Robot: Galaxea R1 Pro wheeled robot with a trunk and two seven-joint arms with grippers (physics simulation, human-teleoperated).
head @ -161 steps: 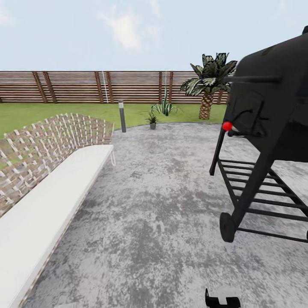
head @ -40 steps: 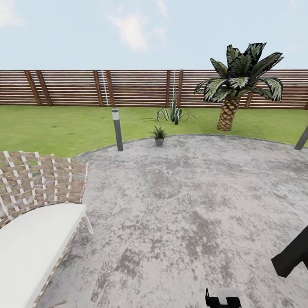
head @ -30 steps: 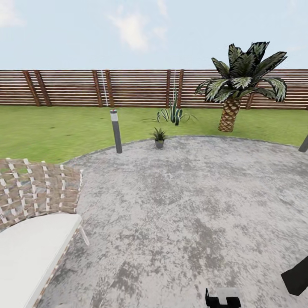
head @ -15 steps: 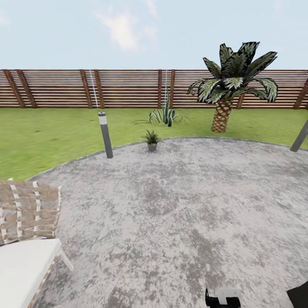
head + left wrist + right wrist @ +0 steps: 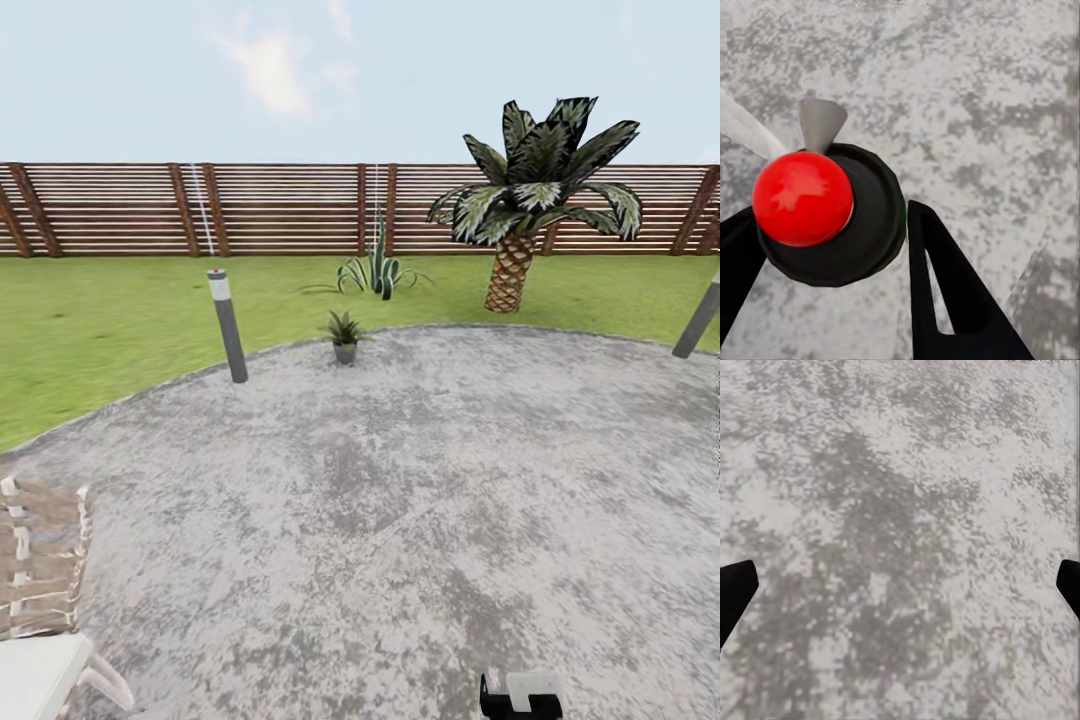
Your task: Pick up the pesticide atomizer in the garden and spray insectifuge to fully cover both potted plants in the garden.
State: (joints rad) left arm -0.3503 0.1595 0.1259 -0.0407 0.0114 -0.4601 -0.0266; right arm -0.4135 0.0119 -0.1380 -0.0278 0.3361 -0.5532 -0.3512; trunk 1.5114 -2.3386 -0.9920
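Observation:
In the left wrist view my left gripper (image 5: 831,229) is shut on the pesticide atomizer (image 5: 799,196), a black round body with a red ball top and a grey cone nozzle. It hangs over mottled grey paving. My right gripper (image 5: 901,585) is open over bare paving, its black fingertips (image 5: 735,589) far apart. In the head view one small potted plant (image 5: 344,333) in a grey pot stands at the far edge of the paved round (image 5: 400,500), well ahead of me.
A grey bollard light (image 5: 228,325) stands left of the plant and a slanted post (image 5: 697,318) at the right edge. A spiky agave (image 5: 375,272), a palm (image 5: 520,225) and the slat fence (image 5: 280,208) lie beyond. A woven lounger (image 5: 40,600) sits at lower left.
The whole head view has shifted as I drive forward. The black grill has slid out at the right, the lounger has dropped to the lower left, and the potted plant looks slightly nearer.

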